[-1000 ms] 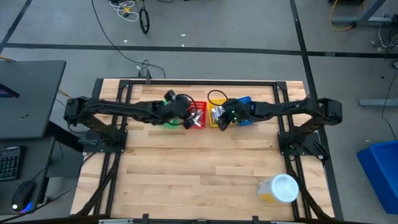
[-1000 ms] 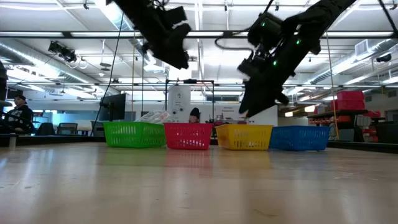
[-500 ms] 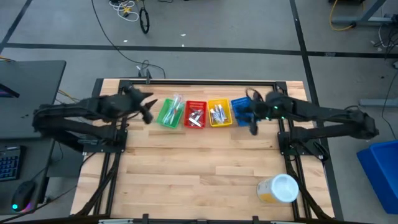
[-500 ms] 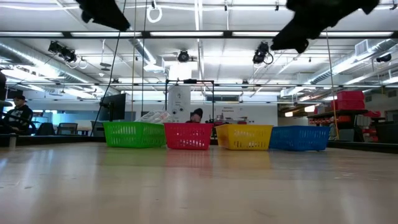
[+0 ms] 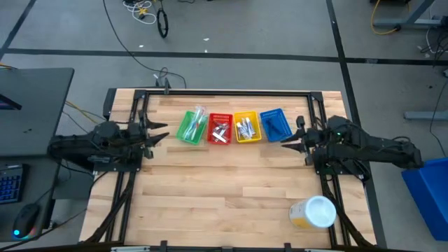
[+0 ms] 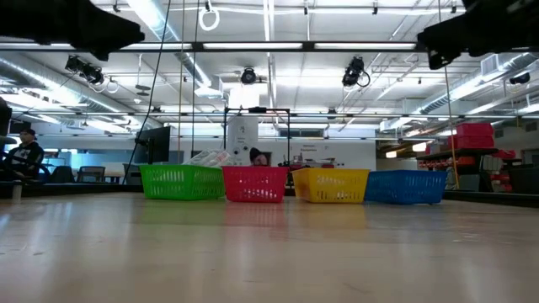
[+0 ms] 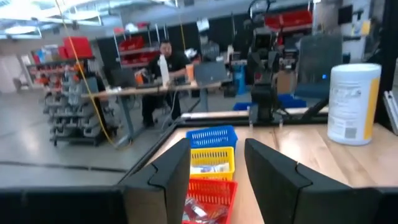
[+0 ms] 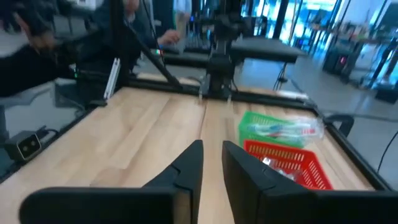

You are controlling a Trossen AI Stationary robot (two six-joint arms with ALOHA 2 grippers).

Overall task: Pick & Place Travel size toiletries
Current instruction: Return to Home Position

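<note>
The toiletries (image 5: 245,129) all lie in four baskets set in a row at the far edge of the counter (image 5: 210,183). Taking the red basket (image 5: 220,129) as the mark, the green basket (image 5: 189,127) touches it on the left arm's side. The yellow basket (image 5: 246,127) stands just beside it on the other side, and the blue basket (image 5: 275,124) comes next after that.

Clear toothbrushes (image 5: 195,119) lie in the green basket, their ends sticking over its rim. Silvery pieces (image 5: 221,131) lie in the red one, pale tubes (image 5: 244,126) in the yellow one and dark razors (image 5: 277,127) in the blue one.

The left gripper (image 5: 158,131) hangs beyond the green basket, well clear of the red one. Its fingers (image 7: 171,177) are partly open with nothing between them.

The right gripper (image 5: 288,138) hangs beyond the blue basket, on the opposite side from the red one. Its fingers (image 8: 186,169) stand a narrow gap apart and hold nothing.

A jar (image 5: 313,212) lies near the counter's front edge on the right arm's side, far from the red basket.

In the low view a person (image 6: 25,156) sits in the room behind, off past the green basket.
</note>
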